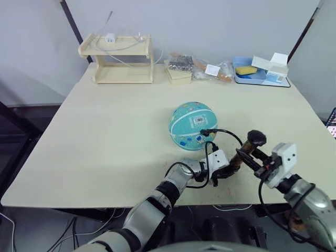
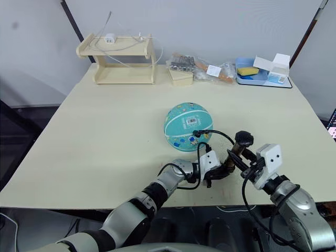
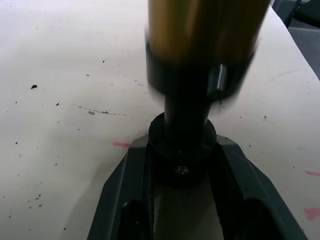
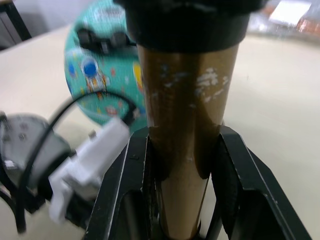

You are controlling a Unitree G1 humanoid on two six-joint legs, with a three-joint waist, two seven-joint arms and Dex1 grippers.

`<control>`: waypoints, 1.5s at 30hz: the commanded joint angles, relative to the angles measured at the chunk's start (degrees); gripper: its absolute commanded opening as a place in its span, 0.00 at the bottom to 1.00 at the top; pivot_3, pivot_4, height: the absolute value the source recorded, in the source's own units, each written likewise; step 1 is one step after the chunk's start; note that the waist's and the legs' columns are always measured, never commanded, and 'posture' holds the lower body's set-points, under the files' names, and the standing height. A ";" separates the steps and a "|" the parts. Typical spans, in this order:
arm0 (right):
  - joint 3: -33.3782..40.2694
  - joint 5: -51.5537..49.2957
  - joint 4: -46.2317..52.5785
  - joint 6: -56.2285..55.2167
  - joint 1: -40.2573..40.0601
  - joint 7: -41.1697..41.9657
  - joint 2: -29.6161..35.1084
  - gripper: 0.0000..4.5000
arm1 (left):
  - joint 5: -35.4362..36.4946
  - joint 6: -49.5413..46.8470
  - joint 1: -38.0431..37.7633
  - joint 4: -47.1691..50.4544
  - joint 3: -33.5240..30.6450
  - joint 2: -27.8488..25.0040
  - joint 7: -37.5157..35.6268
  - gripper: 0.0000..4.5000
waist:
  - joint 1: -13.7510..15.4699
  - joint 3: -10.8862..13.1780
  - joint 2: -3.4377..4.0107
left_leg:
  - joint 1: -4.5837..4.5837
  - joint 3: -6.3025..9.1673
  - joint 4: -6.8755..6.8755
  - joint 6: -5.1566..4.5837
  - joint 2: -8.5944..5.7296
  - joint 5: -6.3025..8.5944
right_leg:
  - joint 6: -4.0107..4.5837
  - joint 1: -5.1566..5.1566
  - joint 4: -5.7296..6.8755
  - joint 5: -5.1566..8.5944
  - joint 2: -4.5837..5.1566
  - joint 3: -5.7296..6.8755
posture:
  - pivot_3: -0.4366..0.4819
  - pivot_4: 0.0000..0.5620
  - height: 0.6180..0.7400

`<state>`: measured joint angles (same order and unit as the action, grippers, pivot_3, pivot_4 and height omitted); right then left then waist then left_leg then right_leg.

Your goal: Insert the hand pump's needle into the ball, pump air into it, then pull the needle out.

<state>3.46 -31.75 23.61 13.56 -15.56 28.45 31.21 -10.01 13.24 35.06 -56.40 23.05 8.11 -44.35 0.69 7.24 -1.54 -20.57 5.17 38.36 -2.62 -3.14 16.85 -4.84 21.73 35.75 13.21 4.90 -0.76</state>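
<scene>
Pump (image 1: 242,155) sits near the table's (image 1: 105,136) front edge beside the ball (image 1: 192,125); your left gripper (image 3: 182,172) clamps its black base end, right gripper (image 4: 181,165) the slick, rigid brass barrel. Grip firmly.

The left gripper (image 1: 224,169) clamps the hand pump's (image 1: 240,157) lower black end; at its three o'clock, the right gripper (image 1: 254,160) squeezes the brass barrel.

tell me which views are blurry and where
Left wrist view: the hand pump is smeared at its brass barrel and black cap, while the table specks stay crisp. Right wrist view: the ball behind is soft, barrel sharper. Left eye view: evenly lit, ball sharp.
</scene>
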 commanded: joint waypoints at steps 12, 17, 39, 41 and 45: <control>33.81 -34.40 22.47 19.52 4.21 -10.96 15.88 0.22 | -0.42 -1.81 -1.54 -1.66 0.97 -0.63 -1.96 0.23 | 0.24 0.89 1.17 | -1.41 0.00 0.06 0.02 -0.34 -0.05 | 0.03 1.39 0.14 -0.08 0.21 -0.14 | 0.48 0.27 1.00; 41.93 -46.12 22.85 23.47 5.08 -14.98 22.60 0.22 | -0.32 -1.63 -1.46 -1.98 1.26 -0.15 -1.91 0.23 | 0.30 1.11 1.07 | -1.42 -0.02 0.05 -0.02 -0.34 -0.03 | 0.03 1.39 0.14 -0.08 0.23 -0.13 | 0.48 0.27 1.00; -3.08 2.32 -5.70 3.20 -2.65 -0.17 0.05 0.22 | 0.01 -2.46 -1.28 -0.72 0.19 -0.36 -1.29 0.23 | -0.21 0.12 -0.27 | 0.06 -0.02 0.02 -0.01 0.03 -0.01 | -0.21 0.00 0.01 0.10 -0.05 -0.02 | 0.48 0.27 1.00; -3.57 3.98 -8.29 1.73 -2.18 0.68 -1.02 0.22 | -0.07 -2.46 -1.29 -0.71 0.18 -0.36 -1.39 0.23 | -0.17 0.08 -0.26 | 0.06 -0.03 0.02 0.00 0.02 0.00 | -0.04 0.00 0.01 -0.01 -0.05 -0.03 | 0.48 0.27 1.00; -1.35 3.80 -6.63 0.96 -2.00 1.21 -1.60 0.22 | -0.24 -2.34 -1.15 -1.05 0.23 -0.16 -1.50 0.23 | -0.05 0.04 -0.11 | 0.04 -0.01 0.02 0.00 -0.02 0.00 | 0.03 0.01 0.01 -0.04 -0.01 -0.04 | 0.48 0.27 1.00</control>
<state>2.36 -29.79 19.73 11.55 -14.70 29.71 29.09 -9.86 12.13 35.05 -55.60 23.03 8.16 -44.85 0.64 7.28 -1.65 -20.57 5.17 38.38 -2.61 -3.16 16.86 -4.81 21.75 35.76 13.17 4.89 -0.80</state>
